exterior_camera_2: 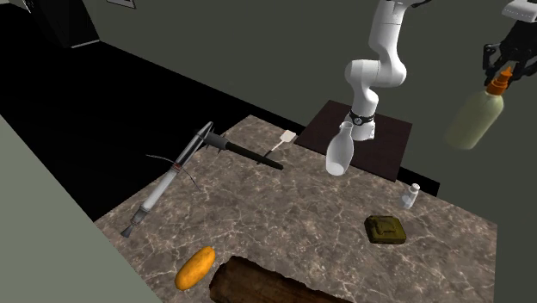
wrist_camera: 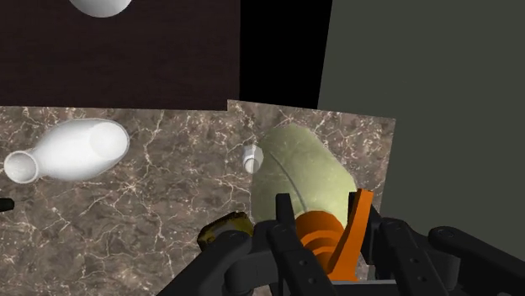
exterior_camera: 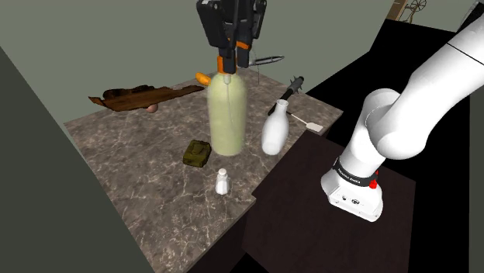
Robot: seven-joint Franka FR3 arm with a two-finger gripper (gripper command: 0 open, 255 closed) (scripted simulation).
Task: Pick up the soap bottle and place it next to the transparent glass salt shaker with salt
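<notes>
In the shoulder view, a brown marbled table (exterior_camera: 147,167) stands against grey-green walls, with a black area beyond its far right corner. The white arm rises from a dark stand (exterior_camera: 295,217). The gripper (exterior_camera: 230,65) hangs above the middle of the table, and its fingers are closed on the orange pump of the soap bottle (exterior_camera: 227,116). The pale yellow-green bottle hangs with its long axis upright, pump up and base down. On the table are a white vase (exterior_camera: 274,130), a small olive block (exterior_camera: 198,153) and the salt shaker (exterior_camera: 222,182), which is near the front edge.

The second exterior view looks across the table (exterior_camera_2: 284,207) toward the stand (exterior_camera_2: 391,142), with a black area on the left. The gripper (exterior_camera_2: 503,76) holds the soap bottle (exterior_camera_2: 473,120) in the air, clear of the table and up toward this view's right edge. Here the bottle slants, with the pump to the upper right and the base to the lower left. The salt shaker (exterior_camera_2: 412,196) stands below it near the table's edge, and the olive block (exterior_camera_2: 385,228) is close by. The white vase (exterior_camera_2: 341,148) stands further along.

In the wrist view, the fingers (wrist_camera: 284,225) clasp the orange pump, with the gripper (wrist_camera: 330,244) around it. The soap bottle (wrist_camera: 299,172) points straight away from the camera. The salt shaker (wrist_camera: 251,157) shows just beside the bottle's base. The white vase (wrist_camera: 71,151) stands further off on the table (wrist_camera: 151,210).
</notes>
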